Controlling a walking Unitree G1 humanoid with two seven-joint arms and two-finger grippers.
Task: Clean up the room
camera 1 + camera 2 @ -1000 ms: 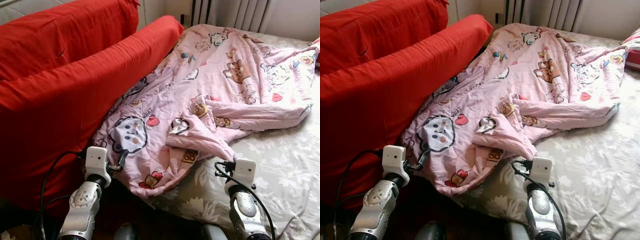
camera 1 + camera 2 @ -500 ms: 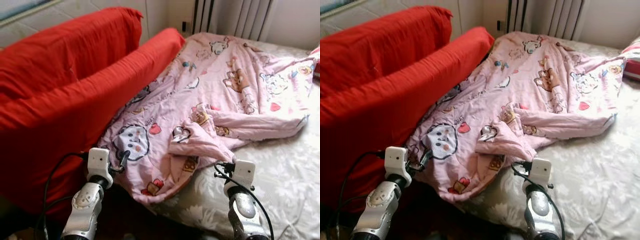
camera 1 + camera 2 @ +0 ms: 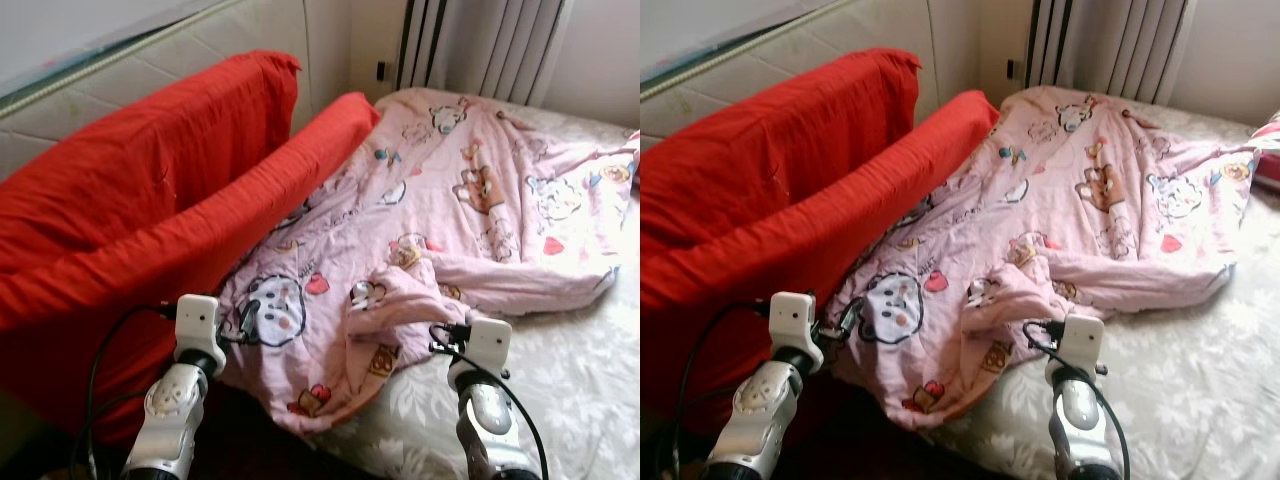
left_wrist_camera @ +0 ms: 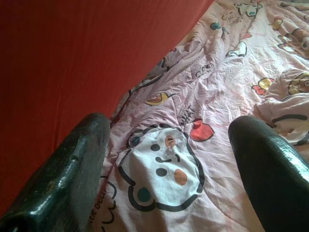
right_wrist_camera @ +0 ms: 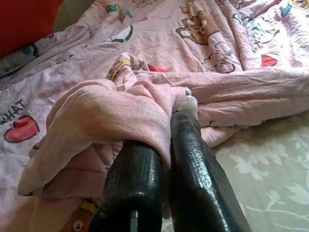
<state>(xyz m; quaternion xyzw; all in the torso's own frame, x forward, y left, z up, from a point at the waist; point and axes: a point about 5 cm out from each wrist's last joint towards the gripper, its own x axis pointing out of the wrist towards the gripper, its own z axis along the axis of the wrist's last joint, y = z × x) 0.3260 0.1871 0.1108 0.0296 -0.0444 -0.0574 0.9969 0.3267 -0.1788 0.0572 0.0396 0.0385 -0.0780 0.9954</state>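
Blanket (image 3: 470, 190), pink and crowded with cartoon bears, hearts and a round white face, lay rumpled across the bed (image 3: 590, 370); its near corner spilled over the bed's front edge, and its left side ran up against the red cushions (image 3: 150, 220) that leaned along the wall; a raised fold of the pink cloth stood bunched near the middle of the near edge. Right claw (image 5: 166, 113) sat at that fold, its two black fingers (image 5: 193, 159) pressed together with a thick wad of the blanket pinched between them; the cloth draped over the finger on one side and its tip poked out past the fingertips; from the head views the right arm reached up from below to the bunched fold, with the pale flowered bedsheet (image 3: 1200, 400) just beside it. Left claw (image 4: 169, 140) hovered low over the blanket's left part, fingers (image 4: 72, 169) spread wide and gripping nothing; the white cartoon face (image 4: 161, 171) showed between them, apart from both; the red cushion rose right beside it. Grey curtains (image 3: 490, 45) hung behind the head of the bed; a pale quilted pad (image 3: 130, 70) showed above the cushions.
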